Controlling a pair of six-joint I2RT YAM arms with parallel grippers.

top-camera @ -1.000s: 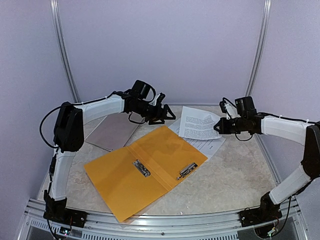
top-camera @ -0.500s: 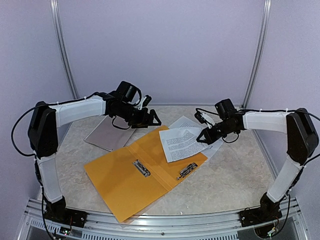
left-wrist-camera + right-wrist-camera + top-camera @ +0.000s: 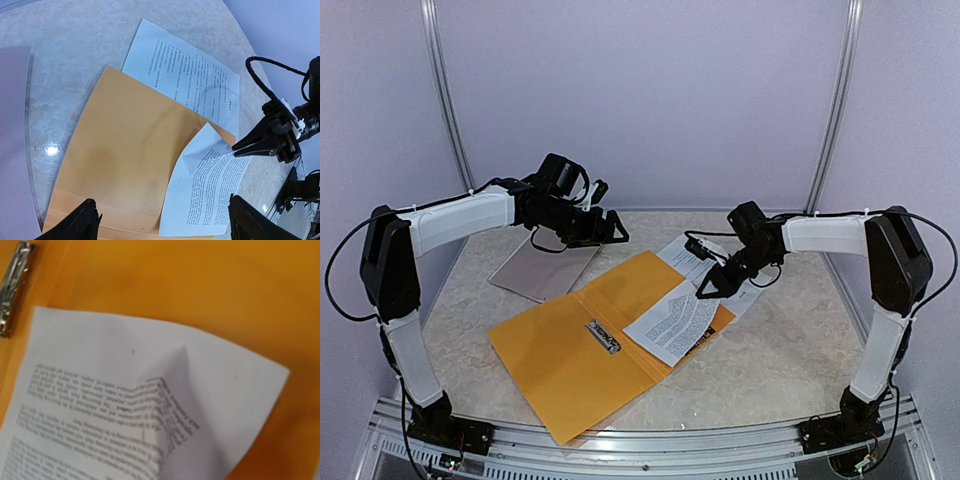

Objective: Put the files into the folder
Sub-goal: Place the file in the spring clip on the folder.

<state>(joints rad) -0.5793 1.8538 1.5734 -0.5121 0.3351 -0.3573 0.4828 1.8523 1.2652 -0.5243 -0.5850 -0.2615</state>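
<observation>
An orange folder (image 3: 560, 360) (image 3: 135, 150) (image 3: 150, 280) lies open in the middle of the table. One sheet of the files (image 3: 672, 322) (image 3: 205, 195) (image 3: 100, 365) rests across its right flap, its far corner buckled upward. My right gripper (image 3: 705, 291) (image 3: 235, 149) is low at that corner, jaws nearly together and pinching it. More files (image 3: 685, 252) (image 3: 185, 80) lie flat on the table behind the folder. My left gripper (image 3: 618, 232) (image 3: 162, 198) hovers open above the folder's far edge, holding nothing.
A grey board (image 3: 545, 265) (image 3: 12, 125) lies at the back left beside the folder. A metal clip (image 3: 603, 336) (image 3: 15, 275) sits on the folder near its spine. Curtain walls enclose the table.
My right gripper has carried the sheet from the back right down and left onto the folder's right flap. My left arm has drawn back to the left.
</observation>
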